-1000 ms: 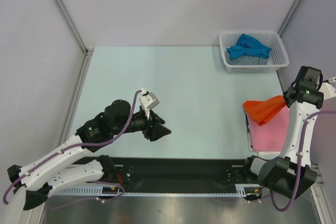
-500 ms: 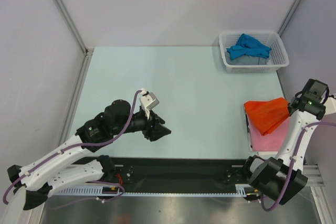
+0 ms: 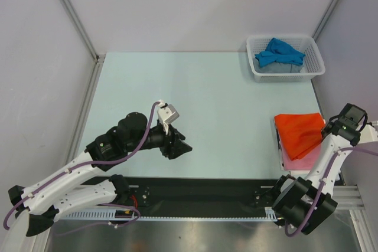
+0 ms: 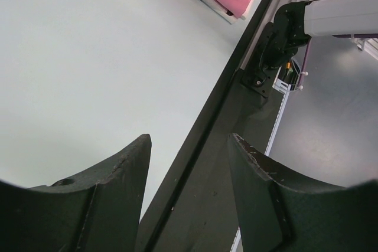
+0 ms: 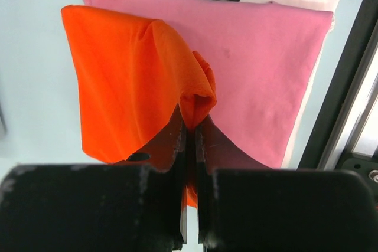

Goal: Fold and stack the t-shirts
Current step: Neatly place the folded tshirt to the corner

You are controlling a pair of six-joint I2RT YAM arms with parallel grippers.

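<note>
While the right gripper (image 5: pixel 189 128) pinches a bunched fold of the orange-red t-shirt (image 5: pixel 124 87) between closed jaws, that shirt lies draped over the folded pink t-shirt (image 5: pixel 266 63), both on the near side of the white mesh basket (image 3: pixel 260 75). The blue t-shirt (image 3: pixel 279 52) sits crumpled inside the basket, and the left gripper (image 4: pixel 189 143), well to the basket's near left, hangs with jaws spread wide, holding nothing

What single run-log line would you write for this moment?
right hand shut on orange shirt | draped over pink shirt | left hand open, empty | blue shirt in basket
</note>
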